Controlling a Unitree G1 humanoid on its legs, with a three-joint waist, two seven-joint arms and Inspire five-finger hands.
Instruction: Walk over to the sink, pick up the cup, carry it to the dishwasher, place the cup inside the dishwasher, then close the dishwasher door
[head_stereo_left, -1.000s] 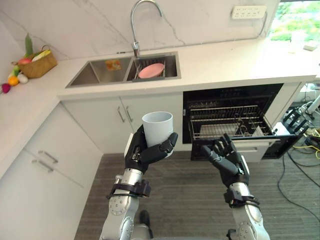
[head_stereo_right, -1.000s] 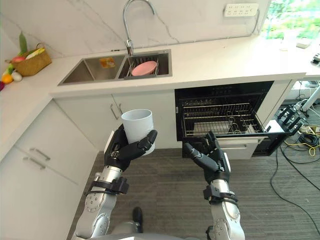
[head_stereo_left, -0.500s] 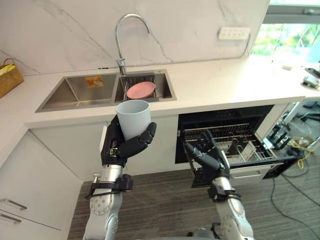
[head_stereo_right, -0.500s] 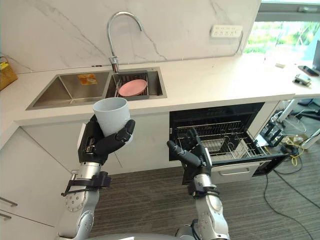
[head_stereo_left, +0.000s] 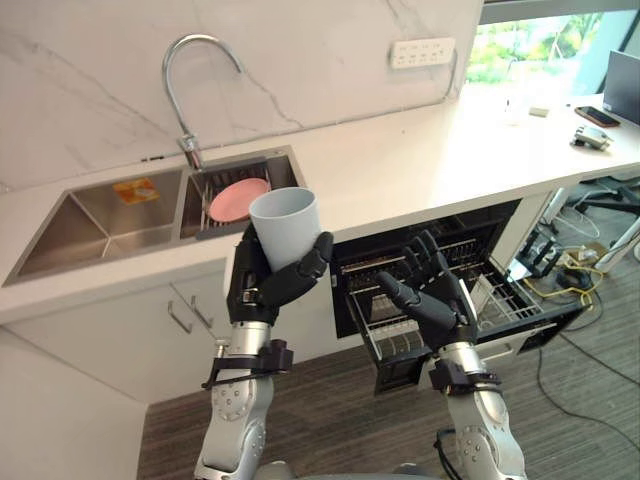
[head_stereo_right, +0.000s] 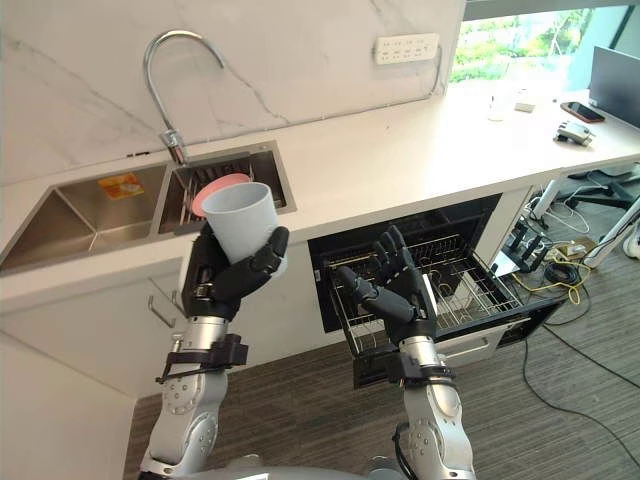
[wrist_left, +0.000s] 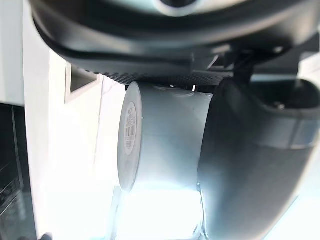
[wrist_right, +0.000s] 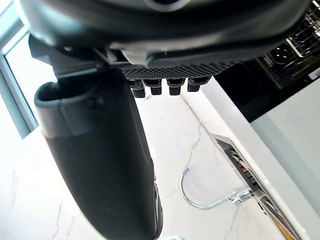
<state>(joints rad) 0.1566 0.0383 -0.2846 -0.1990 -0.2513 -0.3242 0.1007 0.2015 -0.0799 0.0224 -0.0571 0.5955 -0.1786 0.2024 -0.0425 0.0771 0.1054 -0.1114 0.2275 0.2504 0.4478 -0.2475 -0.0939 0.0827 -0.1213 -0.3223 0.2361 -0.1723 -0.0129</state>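
Cup (head_stereo_left: 285, 228) is held upright, mouth up, in the left hand (head_stereo_left: 262, 290), whose fingers and thumb are curled round its lower wall. It is judged light, rigid and smooth, so a slip is risked if it is tilted; a grip round the wall, below the rim, is judged soundest. The right hand (head_stereo_left: 438, 305) is raised beside it, fingers spread and empty, with the open dishwasher's rack (head_stereo_left: 497, 297) just beyond.

We see a curved chrome tap (head_stereo_left: 187, 150) against the marble wall (head_stereo_left: 300, 60), with a pink plate (head_stereo_left: 238, 198) just below its spout. A white socket strip (head_stereo_left: 422, 52) sits on that wall. On the white bench (head_stereo_left: 420, 150) lies a dark phone (head_stereo_left: 597, 116) — far right.
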